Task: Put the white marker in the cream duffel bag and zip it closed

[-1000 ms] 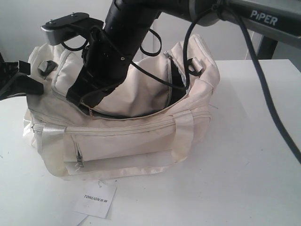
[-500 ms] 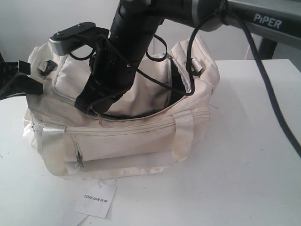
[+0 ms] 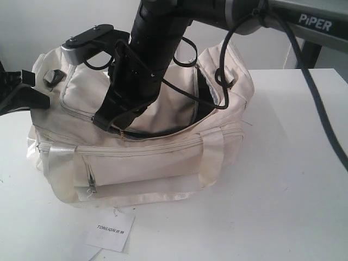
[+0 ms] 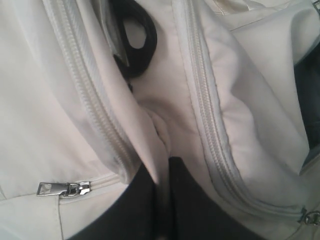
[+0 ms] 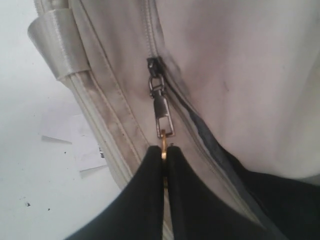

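Note:
The cream duffel bag (image 3: 152,157) lies on the white table, its top zip part open with dark inside showing (image 3: 209,100). My right gripper (image 3: 110,126) reaches across onto the bag's top and is shut on the gold ring of the top zip pull (image 5: 163,114), just behind the slider (image 5: 152,65). My left gripper (image 4: 162,172) is shut on a fold of the bag's cream fabric (image 4: 159,127); its arm (image 3: 22,92) stands at the bag's left end. The white marker is hidden.
A white paper tag (image 3: 110,229) lies on the table (image 3: 283,190) in front of the bag. The right arm and its cables (image 3: 157,32) hang over the bag's top. A black strap clip (image 4: 136,40) and front pocket zip pull (image 3: 91,182) show.
My right arm has shifted a little to the right and stands more upright, still holding the zip pull. The left arm has not moved.

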Controlling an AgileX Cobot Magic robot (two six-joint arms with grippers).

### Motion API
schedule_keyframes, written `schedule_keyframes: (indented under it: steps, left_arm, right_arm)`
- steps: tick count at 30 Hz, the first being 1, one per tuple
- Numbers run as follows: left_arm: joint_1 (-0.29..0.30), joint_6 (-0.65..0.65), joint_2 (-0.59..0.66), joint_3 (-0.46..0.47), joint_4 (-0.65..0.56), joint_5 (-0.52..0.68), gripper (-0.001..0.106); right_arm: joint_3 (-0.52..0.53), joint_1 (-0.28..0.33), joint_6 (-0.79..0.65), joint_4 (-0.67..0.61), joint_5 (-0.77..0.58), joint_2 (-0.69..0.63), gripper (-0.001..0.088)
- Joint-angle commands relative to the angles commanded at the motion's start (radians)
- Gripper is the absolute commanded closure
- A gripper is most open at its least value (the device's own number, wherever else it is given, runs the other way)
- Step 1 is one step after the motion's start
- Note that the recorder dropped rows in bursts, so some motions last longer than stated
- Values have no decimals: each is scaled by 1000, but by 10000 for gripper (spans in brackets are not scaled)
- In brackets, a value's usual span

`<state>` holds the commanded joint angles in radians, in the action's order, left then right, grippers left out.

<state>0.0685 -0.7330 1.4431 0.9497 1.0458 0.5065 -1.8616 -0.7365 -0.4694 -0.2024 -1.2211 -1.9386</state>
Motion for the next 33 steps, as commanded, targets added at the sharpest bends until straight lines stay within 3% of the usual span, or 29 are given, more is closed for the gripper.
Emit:
schedule_keyframes:
  steps: [33]
  left_arm:
    - [0,-4,0,0,0,-5,1049]
  right_arm:
    - [2,0,29,27,0,6,868]
